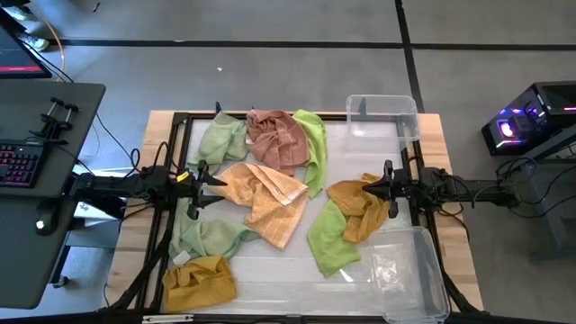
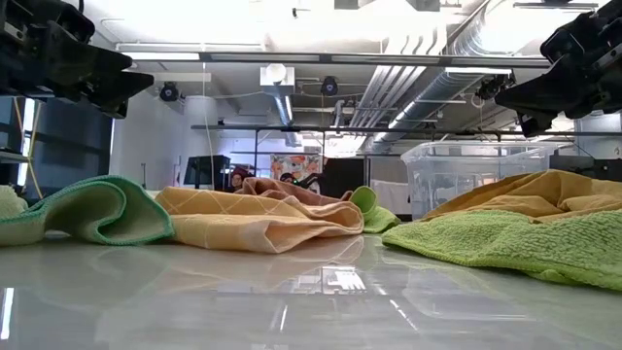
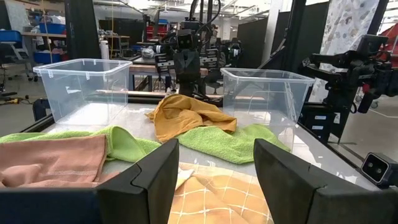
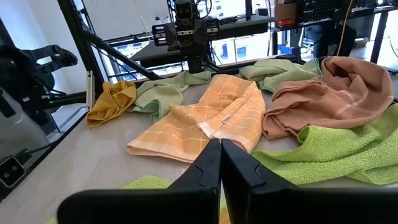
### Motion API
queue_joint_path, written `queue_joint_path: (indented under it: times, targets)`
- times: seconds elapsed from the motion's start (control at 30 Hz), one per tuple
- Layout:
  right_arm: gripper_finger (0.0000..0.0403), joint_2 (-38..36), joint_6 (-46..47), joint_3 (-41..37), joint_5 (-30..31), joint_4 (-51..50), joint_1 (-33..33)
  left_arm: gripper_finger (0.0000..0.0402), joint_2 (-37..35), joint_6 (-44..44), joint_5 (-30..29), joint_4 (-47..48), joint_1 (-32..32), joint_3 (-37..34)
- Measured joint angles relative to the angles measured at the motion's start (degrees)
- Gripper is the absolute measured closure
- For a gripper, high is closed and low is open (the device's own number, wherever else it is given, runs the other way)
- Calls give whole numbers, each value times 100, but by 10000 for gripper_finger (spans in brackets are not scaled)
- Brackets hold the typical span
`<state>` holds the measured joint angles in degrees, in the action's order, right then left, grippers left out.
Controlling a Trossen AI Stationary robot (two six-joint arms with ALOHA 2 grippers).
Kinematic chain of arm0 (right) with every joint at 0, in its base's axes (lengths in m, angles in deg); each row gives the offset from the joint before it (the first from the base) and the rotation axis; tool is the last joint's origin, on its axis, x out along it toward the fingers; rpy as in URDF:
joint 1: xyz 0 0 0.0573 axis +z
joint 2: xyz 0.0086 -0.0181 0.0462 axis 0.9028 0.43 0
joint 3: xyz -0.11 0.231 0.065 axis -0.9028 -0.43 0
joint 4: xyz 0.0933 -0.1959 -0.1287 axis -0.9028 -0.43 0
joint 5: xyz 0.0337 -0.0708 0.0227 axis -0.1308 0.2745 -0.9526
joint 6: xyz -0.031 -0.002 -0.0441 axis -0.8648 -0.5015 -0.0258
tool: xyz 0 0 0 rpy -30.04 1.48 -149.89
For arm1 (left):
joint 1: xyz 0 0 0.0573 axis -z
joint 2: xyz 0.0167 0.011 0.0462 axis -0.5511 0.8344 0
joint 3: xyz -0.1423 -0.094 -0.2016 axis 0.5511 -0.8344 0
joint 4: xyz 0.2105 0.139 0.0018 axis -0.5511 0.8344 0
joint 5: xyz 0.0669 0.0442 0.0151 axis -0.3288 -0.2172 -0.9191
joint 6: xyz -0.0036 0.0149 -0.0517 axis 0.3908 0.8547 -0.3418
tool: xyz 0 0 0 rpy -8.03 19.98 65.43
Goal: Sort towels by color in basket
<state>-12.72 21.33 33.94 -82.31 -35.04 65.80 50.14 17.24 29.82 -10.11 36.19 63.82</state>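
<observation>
Looking down on my table point(image 1: 270, 279): towels scattered across the white top, nothing sorted, both bins empty.

My left gripper point(image 1: 205, 186) hovers above the table at the left side, fingers spread wide, holding nothing; in its wrist view the two dark fingers point(image 3: 149, 180) stand well apart. My right gripper point(image 1: 385, 189) hovers at the right side, fingers pressed together, empty, just over the mustard towel point(image 1: 360, 205).

Edges: one clear bin point(image 1: 385, 117) sits at the far right corner, a second clear bin point(image 1: 409, 279) at the near right corner. A black frame runs along the table's left and right sides. Open room is the bare strip along the near edge, between the near-left mustard towel point(image 1: 200, 282) and the near bin, and a bare patch in front of the far bin.

Towels: the peach checked towel point(image 1: 265, 198) lies in the middle, long axis running diagonally from far-left to near-right. The dusty pink towel point(image 1: 274, 137) is bunched at the far edge, a pale green towel point(image 1: 220, 139) just beside it on the left. A bright green towel point(image 1: 313, 148) runs as a long strip away from the far edge, touching the pink. A second bright green towel point(image 1: 331, 241) lies near-right, partly under the mustard one. Another pale green towel point(image 1: 209, 236) lies near-left, touching the near-left mustard towel.
</observation>
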Motion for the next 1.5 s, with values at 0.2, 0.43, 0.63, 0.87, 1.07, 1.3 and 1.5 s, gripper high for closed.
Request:
queue_joint_path:
  times: [0.2,0.43,0.63,0.87,1.07,1.3,1.5]
  targets:
    - [402,0,1,0,1,0,-1,207,0,0,0,0,0,0]
    - [402,0,-1,2,-1,2,-1,207,-1,19,-46,-5,-7,0]
    - [402,0,1,0,0,0,0,207,13,212,-496,-166,-57,0]
    - [402,0,1,1,1,0,0,207,15,-251,-503,-308,-57,0]
    - [402,0,5,2,1,0,-1,207,15,-254,-503,-288,-57,0]
    - [402,0,2485,0,336,549,-15,207,15,-258,-510,-264,-57,0]
    - [402,48,3295,24,804,1469,-96,207,15,-626,-527,-266,-57,0]
